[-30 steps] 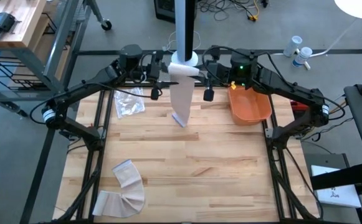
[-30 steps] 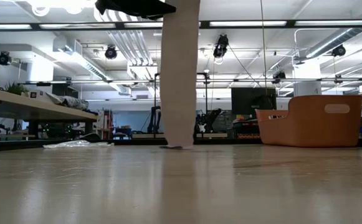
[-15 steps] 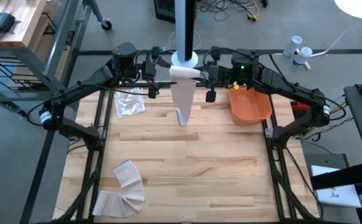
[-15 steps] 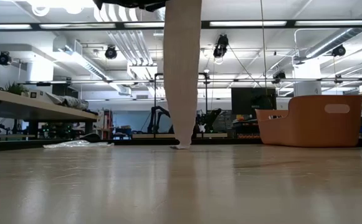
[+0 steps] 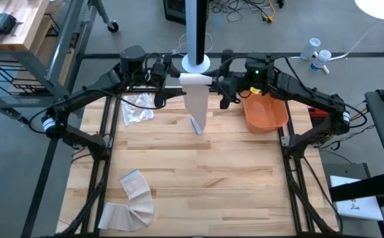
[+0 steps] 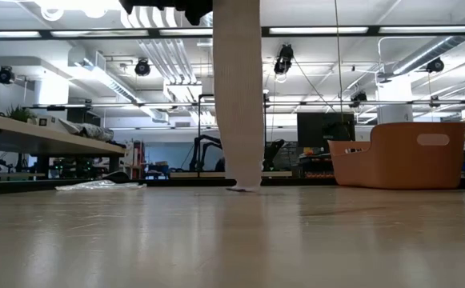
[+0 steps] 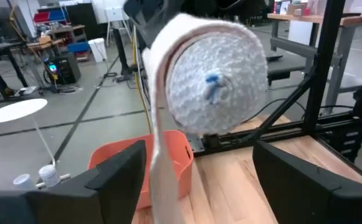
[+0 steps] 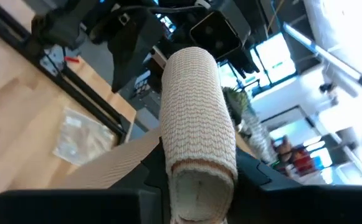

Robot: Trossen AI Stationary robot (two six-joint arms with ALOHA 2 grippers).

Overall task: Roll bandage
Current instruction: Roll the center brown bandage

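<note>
A beige bandage roll (image 5: 193, 79) is held level, high above the far middle of the table. Its unrolled tail (image 5: 196, 106) hangs straight down, and the tail's lower end (image 6: 244, 186) touches the wooden table (image 5: 198, 178). My right gripper (image 5: 219, 84) is shut on the roll's right end. My left gripper (image 5: 167, 80) faces the roll's left end face (image 7: 215, 81). It is open, its two fingers (image 7: 115, 180) standing apart on either side without touching the roll. My right gripper pinches the roll's right end (image 8: 199, 163) between its two fingers (image 8: 250, 169), one on each side of the round wall. The fingers come nearly level from the table's right and lie along the roll's axis. The roll is lifted clear, with the tail hanging slack below it.
An orange bin (image 5: 264, 114) stands at the far right, close under my right arm. A clear plastic bag (image 5: 136, 108) lies at the far left. A second loose bandage (image 5: 133, 199) lies curled near the front left corner. The camera post (image 5: 195, 26) rises behind the roll.
My right gripper has rolled about its own axis, turning the roll with it. The tail's lower end has slid a little toward the table's right. My left gripper has turned its wrist and come off the roll's left end.
</note>
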